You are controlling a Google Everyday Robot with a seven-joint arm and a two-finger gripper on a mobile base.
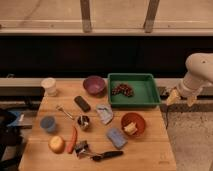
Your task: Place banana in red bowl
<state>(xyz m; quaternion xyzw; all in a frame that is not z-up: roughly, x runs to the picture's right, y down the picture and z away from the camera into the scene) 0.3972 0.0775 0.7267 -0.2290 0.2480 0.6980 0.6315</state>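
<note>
The banana (131, 128) lies inside the red bowl (124, 118), in its lower part, and this bowl stands on the bench (147, 150) just below the green tray (146, 93). The hand (181, 98) hangs beyond the right edge of the bench, beside the tray and well apart from the bowl. Its two fingers seem to be spread wide with nothing between them, though the view there is dim.
</note>
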